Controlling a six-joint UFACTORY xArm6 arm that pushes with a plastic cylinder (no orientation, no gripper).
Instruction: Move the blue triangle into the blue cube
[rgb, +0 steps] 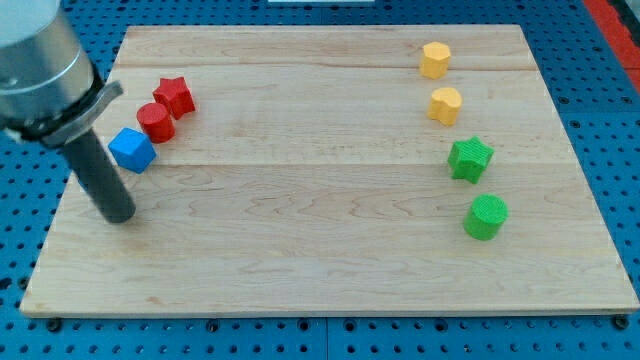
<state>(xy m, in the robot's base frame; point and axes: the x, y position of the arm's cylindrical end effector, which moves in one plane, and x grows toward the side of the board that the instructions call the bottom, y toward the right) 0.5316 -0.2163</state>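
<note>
On a pale wooden board laid over a blue pegboard surface, the dark rod comes down from the view's upper left, and my tip rests on the wood near the left edge. There is no hand on this arm to spread or pinch, only the bare rod, touching nothing.

Just up from my tip, at about one o'clock, sits the blue cube, close beside the rod's shaft but with a sliver of wood showing between them. It is a bright, glossy blue block, turned so one corner points toward the view's bottom. At one o'clock from the cube, nearly touching it, stands a red cylinder, and again at one o'clock from that, a red star pressed right up to the cylinder. The three make a diagonal line climbing to the right.

The middle of the board is bare wood. Well apart on the right side runs a column of four: a yellow block with many flat sides at the top, a yellow heart below, then a green star, then a green cylinder lowest.

A blue triangle does not show anywhere on the board, so I cannot say where it lies relative to my tip.
</note>
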